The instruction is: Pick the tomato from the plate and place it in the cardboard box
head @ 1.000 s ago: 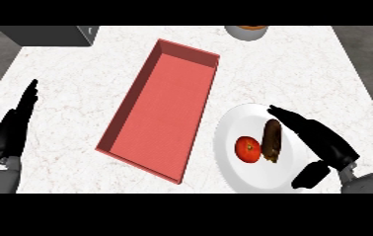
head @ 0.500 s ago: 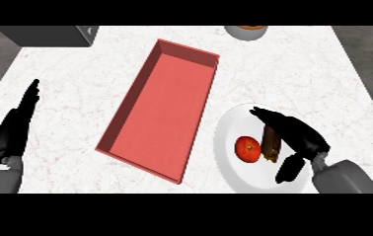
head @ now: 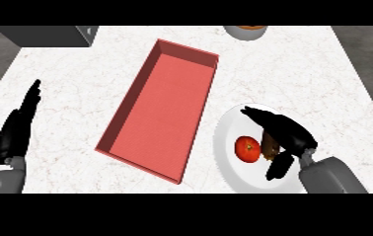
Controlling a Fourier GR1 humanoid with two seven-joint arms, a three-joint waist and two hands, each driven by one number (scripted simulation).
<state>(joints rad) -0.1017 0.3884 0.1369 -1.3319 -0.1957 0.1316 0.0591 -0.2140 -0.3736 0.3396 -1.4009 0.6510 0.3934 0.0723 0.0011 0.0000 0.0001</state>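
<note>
A red tomato [head: 247, 149] lies on the white plate [head: 233, 173] at the lower right, beside a dark brown vegetable [head: 270, 146] that is partly hidden. My right hand [head: 282, 133] hovers over the plate just right of the tomato, fingers straight and pointing up-left, thumb hanging down; it holds nothing. The long red box [head: 164, 106] lies open at the middle of the counter, left of the plate. My left hand [head: 20, 124] rests open at the left edge, fingers up.
A round bowl [head: 246, 31] with something orange inside stands at the far edge. A dark grey block [head: 47, 35] sits at the top left corner. The white marble counter [head: 291, 77] stretches between box and right edge.
My right hand has shifted left over the plate, from its right rim to above the brown vegetable next to the tomato. The left hand and the tomato have stayed put.
</note>
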